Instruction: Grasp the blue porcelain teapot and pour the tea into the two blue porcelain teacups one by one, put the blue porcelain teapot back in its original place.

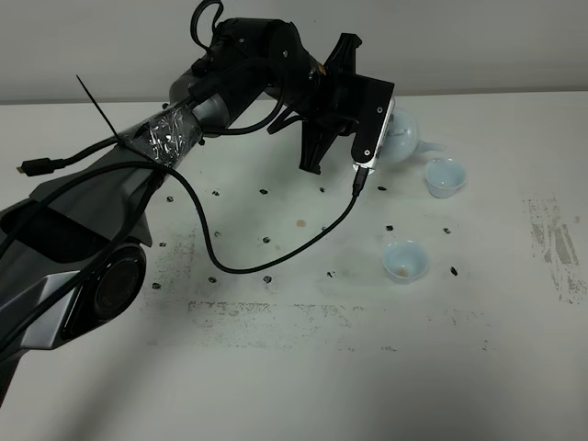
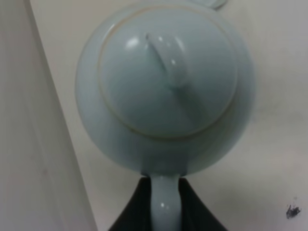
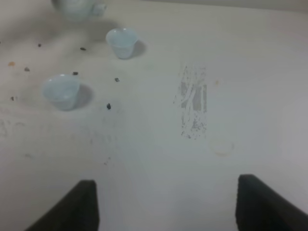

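Noted blue porcelain teapot [image 1: 406, 138] at far right of the desk [image 1: 276, 386], half hidden behind the left arm's camera housing. Upright, lid [image 2: 134, 96] on, spout [image 1: 432, 145] pointing right toward the far teacup [image 1: 445, 176]. Found left tool [image 2: 166, 202] clenched on the teapot's loop handle [image 2: 166, 211] — one black finger [image 2: 137, 214] pressed to each side. The pot hangs above the desk. Spotted near teacup [image 1: 405, 261] nearer and a little left of the far one; both upright, apart from each other and from the pot. Saw right tool [image 3: 168, 207] released — fingers spread wide, nothing between, over bare desk near a scuffed grey patch [image 1: 551, 243]. Logged dark specks [image 1: 266, 241] scattered mid-desk.
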Robot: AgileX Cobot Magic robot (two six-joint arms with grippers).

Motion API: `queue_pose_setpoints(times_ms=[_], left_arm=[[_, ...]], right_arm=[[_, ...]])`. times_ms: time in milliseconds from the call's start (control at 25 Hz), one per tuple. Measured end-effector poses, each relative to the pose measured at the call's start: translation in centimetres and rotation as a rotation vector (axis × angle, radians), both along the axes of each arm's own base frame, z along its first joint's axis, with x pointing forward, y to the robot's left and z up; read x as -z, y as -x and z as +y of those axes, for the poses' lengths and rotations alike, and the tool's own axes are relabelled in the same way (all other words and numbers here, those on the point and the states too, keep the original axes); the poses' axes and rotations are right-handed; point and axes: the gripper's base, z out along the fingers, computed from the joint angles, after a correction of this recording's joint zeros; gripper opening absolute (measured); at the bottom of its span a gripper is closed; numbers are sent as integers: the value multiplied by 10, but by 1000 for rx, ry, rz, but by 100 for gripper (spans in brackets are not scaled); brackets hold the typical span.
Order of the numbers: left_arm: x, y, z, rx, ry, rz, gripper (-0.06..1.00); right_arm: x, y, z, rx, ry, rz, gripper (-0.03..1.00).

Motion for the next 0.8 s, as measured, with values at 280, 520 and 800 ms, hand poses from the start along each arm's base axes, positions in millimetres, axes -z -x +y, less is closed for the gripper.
queue_pose_setpoints(times_ms=[280, 520, 800], left_arm=[[0, 1, -2, 61, -35, -41, 0], [0, 1, -2, 90, -49, -60, 0], [0, 1, -2, 128, -72, -86, 0]], right_arm=[[0, 0, 0, 0, 0, 0, 58], [0, 0, 0, 0, 0, 0, 58], [0, 0, 0, 0, 0, 0, 58]])
